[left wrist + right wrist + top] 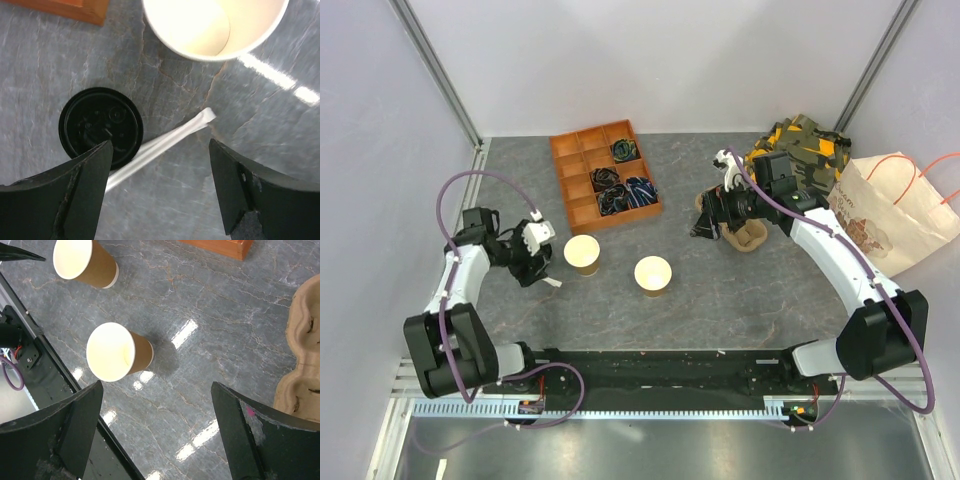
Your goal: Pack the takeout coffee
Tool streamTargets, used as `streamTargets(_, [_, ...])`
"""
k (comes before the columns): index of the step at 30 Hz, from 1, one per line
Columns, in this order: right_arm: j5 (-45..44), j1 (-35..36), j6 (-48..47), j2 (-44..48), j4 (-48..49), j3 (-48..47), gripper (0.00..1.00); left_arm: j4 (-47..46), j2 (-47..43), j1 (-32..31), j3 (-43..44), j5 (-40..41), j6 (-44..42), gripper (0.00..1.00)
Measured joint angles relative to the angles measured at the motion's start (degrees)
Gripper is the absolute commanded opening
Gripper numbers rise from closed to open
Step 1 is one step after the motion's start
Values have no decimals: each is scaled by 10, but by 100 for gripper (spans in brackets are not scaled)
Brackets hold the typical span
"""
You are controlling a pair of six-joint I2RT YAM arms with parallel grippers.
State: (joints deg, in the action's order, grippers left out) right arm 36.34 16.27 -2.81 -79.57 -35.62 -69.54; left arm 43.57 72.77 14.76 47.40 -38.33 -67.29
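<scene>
No cup with a lid on shows. A loose round black lid [100,125] lies flat on the table beside a white wrapped straw [165,141]. My left gripper [160,145] is open and empty above them, its left finger over the lid's edge; it also shows in the top view [535,262]. Two tan paper cups with no lids stand upright: one [582,254] next to the left gripper, the other [653,275] mid-table. My right gripper [705,222] is open and empty, raised beside the moulded pulp carrier [750,235].
An orange compartment tray [605,172] with rolled-up neckties sits at the back. A paper bag [895,210] and a camouflage cloth [805,145] lie at the right. The black base rail [55,385] runs along the near edge.
</scene>
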Motion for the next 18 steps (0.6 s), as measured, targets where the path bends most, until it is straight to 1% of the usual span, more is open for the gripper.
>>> streamTargets(3, [4, 0, 0, 0, 0, 0, 98, -33, 22, 0, -27, -2, -73, 74])
streamTargets(5, [6, 0, 0, -1, 0, 0, 98, -57, 45, 0, -34, 2, -100, 72])
streamTargets(11, [15, 0, 0, -7, 2, 0, 98, -129, 104, 0, -34, 21, -132, 61])
streamTargets(12, [15, 0, 0, -10, 3, 0, 98, -139, 109, 0, -34, 25, -135, 56])
streamTargets(13, [15, 0, 0, -12, 3, 0, 98, -149, 114, 0, -34, 28, -139, 55])
streamTargets(15, [16, 0, 0, -16, 5, 0, 98, -167, 123, 0, -34, 38, -143, 52])
streamTargets(18, [16, 0, 0, -20, 5, 0, 98, -186, 134, 0, -35, 51, -151, 51])
